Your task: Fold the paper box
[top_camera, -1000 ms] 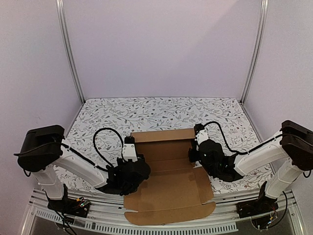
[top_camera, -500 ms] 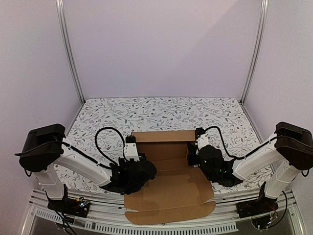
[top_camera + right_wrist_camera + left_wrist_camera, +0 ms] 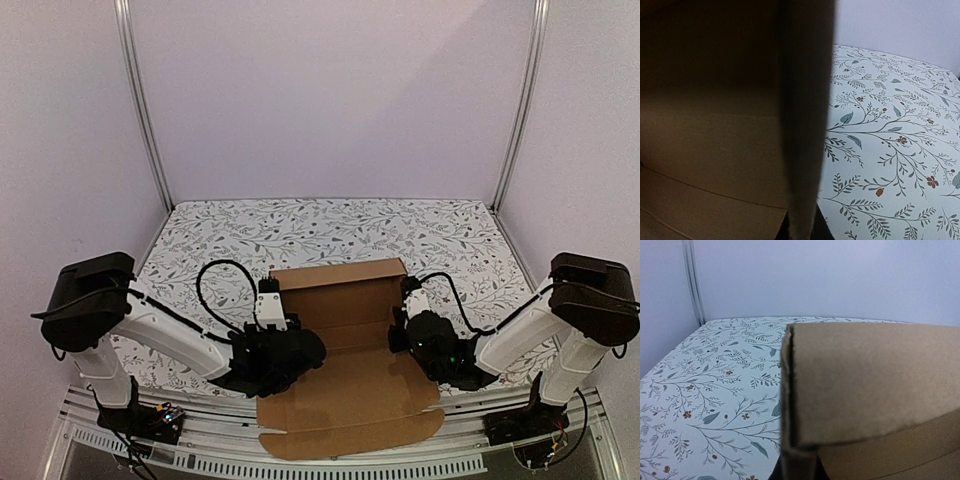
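The paper box (image 3: 345,385) is a brown die-cut cardboard sheet lying near the table's front edge, its far panel (image 3: 340,295) raised. My left gripper (image 3: 283,340) is shut on the box's raised left side wall (image 3: 790,405), which runs edge-on up the left wrist view. My right gripper (image 3: 400,325) is shut on the raised right side wall (image 3: 802,150), seen edge-on in the right wrist view. The fingertips of both grippers are mostly hidden behind the cardboard.
The table (image 3: 220,235) has a white cloth with a floral print. Metal frame posts (image 3: 140,100) stand at the back corners against plain walls. The box's front flap (image 3: 350,435) overhangs the front rail.
The right gripper has moved lower and the left has stayed in place. The box's far panel and side walls stand about as high as before.
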You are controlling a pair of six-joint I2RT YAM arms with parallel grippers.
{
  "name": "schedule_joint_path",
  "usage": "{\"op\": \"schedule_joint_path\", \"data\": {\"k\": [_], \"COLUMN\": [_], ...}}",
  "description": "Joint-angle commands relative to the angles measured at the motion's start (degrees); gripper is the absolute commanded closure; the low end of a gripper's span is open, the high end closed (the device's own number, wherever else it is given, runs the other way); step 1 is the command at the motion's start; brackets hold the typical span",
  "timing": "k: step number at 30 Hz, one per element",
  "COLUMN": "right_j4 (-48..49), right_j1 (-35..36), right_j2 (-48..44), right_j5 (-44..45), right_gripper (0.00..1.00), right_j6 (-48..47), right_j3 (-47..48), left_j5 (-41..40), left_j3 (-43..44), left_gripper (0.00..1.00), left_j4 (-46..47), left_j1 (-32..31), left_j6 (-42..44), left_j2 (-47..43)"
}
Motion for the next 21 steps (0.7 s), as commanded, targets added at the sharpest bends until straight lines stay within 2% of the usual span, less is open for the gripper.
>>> {"op": "schedule_joint_path", "data": {"k": [1,6,14,21], "right_j4": [0.4,0.9,5.6,9.2], "right_j1": [0.9,0.9,0.9,0.9], "right_j2": [0.8,-0.2,1.2,2.4], "right_j5": [-2.5,-2.4,-0.6,1.6], "right_gripper": [1.0,1.0,0.83,0.83], "right_j6": [-0.4,-2.3,-5.4,-9.5], "right_j3": [-0.1,0.3,1.2,2.6], "left_j5": [3.3,3.6,3.7,3.8], "left_j3": [0.7,1.1,1.1,1.1], "left_gripper": [1.0,1.0,1.0,1.0], "left_j4": [-3.9,-4.2,-4.4,-4.6], "left_j1": [-1.2,-1.1,-1.2,-1.1], "left_j6": [-1.7,-1.6,-1.8,-1.9], "left_j2": [0.7,0.8,1.0,1.2]}}
